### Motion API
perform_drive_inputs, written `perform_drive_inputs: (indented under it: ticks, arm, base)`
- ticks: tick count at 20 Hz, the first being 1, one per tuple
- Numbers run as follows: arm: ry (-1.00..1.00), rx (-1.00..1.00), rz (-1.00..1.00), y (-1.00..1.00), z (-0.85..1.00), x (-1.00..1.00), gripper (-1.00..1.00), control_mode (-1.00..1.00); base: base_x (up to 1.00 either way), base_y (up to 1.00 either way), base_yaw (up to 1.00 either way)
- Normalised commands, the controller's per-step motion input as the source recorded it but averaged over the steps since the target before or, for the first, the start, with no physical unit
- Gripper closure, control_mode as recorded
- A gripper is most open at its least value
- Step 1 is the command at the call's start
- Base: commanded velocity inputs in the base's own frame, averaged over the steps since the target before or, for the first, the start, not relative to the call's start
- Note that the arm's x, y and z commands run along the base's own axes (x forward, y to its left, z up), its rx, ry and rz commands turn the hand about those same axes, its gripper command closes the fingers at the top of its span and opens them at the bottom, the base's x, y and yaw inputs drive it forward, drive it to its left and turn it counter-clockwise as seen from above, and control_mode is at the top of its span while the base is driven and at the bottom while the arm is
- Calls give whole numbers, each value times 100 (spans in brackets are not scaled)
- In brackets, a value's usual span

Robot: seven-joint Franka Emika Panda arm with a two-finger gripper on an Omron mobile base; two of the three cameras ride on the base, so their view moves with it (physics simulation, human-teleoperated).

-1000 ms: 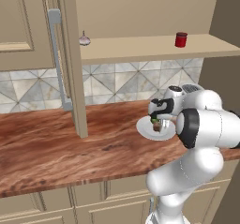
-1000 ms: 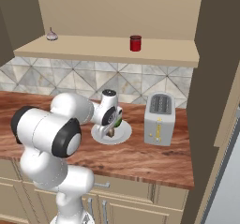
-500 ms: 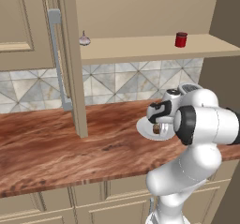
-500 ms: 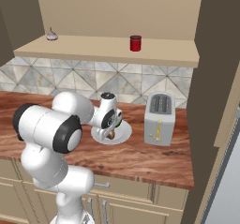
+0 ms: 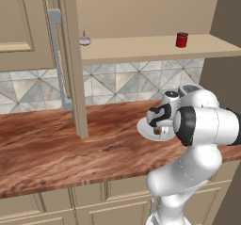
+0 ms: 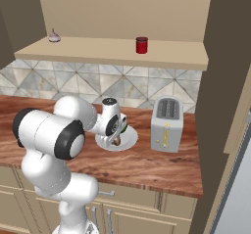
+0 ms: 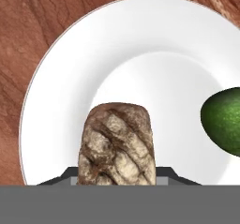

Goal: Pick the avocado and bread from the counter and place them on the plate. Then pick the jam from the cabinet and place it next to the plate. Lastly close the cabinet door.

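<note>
**Now the bread comes down onto the plate, pincer clamped on it**

Now we have the bread (image 7: 117, 143) right under the hand camera, a brown crusty chunk standing between the two dark tips, and the pincer (image 7: 117, 181) is closed on its near end. It hangs over the white plate (image 7: 140, 45); whether it touches the surface yet, we cannot tell. We judge it light and fairly stiff at the crust, rough enough not to slip, though a hard squeeze could crumble it. The hold across its narrow sides looks like the right one.

Just beside it on the plate lies the avocado (image 7: 224, 121), dark green and glossy. We reckon it is smooth, roundish and ready to roll if nudged, so the release wants care.

From the right base camera, the plate (image 6: 128, 141) sits on the counter (image 6: 147, 167) near the grey toaster (image 6: 166, 124).

Up on the cabinet shelf (image 5: 146, 47) waits the jam (image 5: 181, 39), a small red jar, probably rigid and slick; we would take it around its body. A garlic bulb (image 5: 84, 40) stands well apart from it. The cabinet door (image 5: 70, 59) stands open.
</note>
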Motion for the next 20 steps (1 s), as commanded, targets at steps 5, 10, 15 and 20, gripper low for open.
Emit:
perform_drive_inputs:
  ticks: [5, 10, 15, 20]
  arm:
    - [-7, -5, 0, 0, 0, 0, -100, -100]
    - [-10, 0, 3, 0, 31, -20, -100, -100]
    - [-17, 0, 9, 0, 51, -20, -100, -100]
    - [-22, 0, 5, 0, 61, -36, -100, -100]
  base:
    - [0, 0, 0]
    - [0, 0, 0]
    - [0, 0, 0]
    - [0, 0, 0]
